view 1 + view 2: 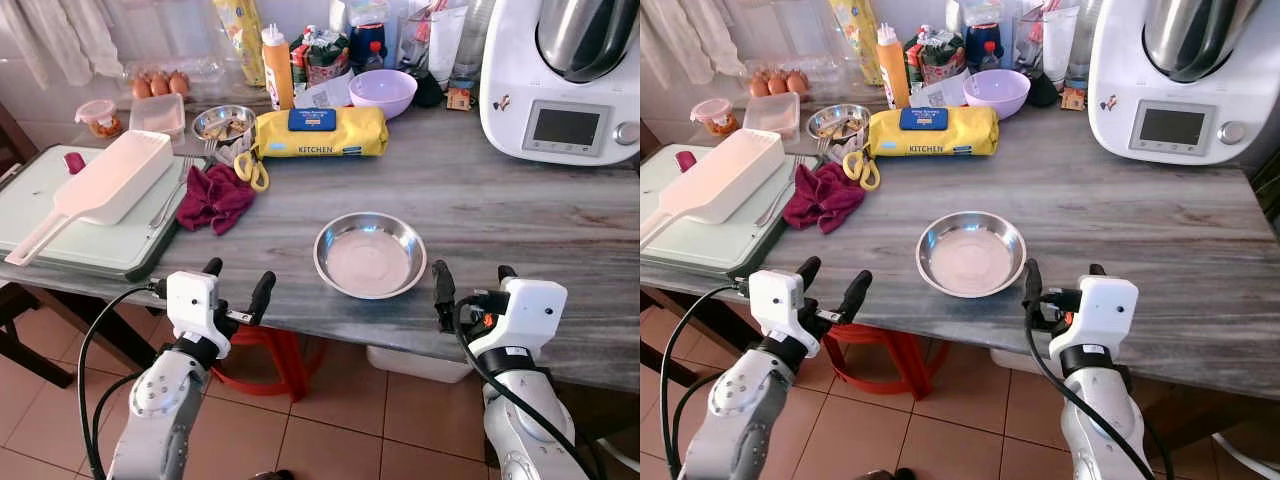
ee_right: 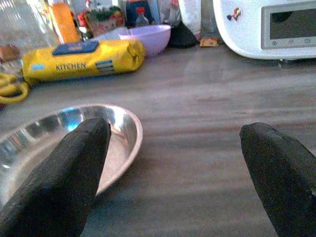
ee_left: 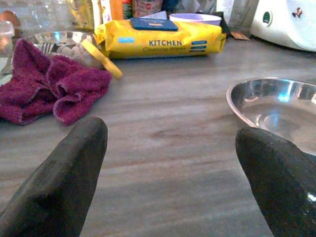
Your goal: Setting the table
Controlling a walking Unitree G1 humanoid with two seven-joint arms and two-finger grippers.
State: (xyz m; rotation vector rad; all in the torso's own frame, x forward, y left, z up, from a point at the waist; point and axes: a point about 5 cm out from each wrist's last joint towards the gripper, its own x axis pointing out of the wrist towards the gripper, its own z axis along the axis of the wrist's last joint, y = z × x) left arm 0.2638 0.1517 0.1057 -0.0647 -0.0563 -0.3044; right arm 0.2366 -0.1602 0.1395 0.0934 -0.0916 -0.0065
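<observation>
Left eye view is giving us a grey wood-grain table (image 1: 520, 215) with a shallow round stainless-steel bowl (image 1: 369, 255) sitting near its front edge, upright and empty. The left gripper (image 1: 238, 281) is hovering at that front edge, off to the bowl's left, its two black fingers spread wide and gripping nothing. The right gripper (image 1: 472, 282) is hanging just beside the bowl's right rim, fingers likewise parted with nothing between them.

Left wrist view is looking along the tabletop: the steel bowl is lying beyond one fingertip (image 3: 276, 173), and a crumpled maroon cloth (image 3: 47, 84) is resting further back on the other side. Right wrist view is showing one black finger (image 2: 64, 173) in front of the bowl's rim, though whether it is touching is hard to tell.

Further back, a yellow pack of kitchen cleaning wipes (image 1: 320, 132) is lying on its side, yellow-handled scissors (image 1: 252, 168) touching its left end. Behind it are sitting a lilac plastic bowl (image 1: 383, 92) and an orange squeeze bottle (image 1: 277, 68). A small steel dish of scraps (image 1: 224, 124) is beside the scissors. At left, a white long-handled plastic container (image 1: 110, 185) is resting on a pale green cutting board (image 1: 75, 245). A white kitchen appliance with a screen (image 1: 560, 95) is occupying the far right corner.
</observation>
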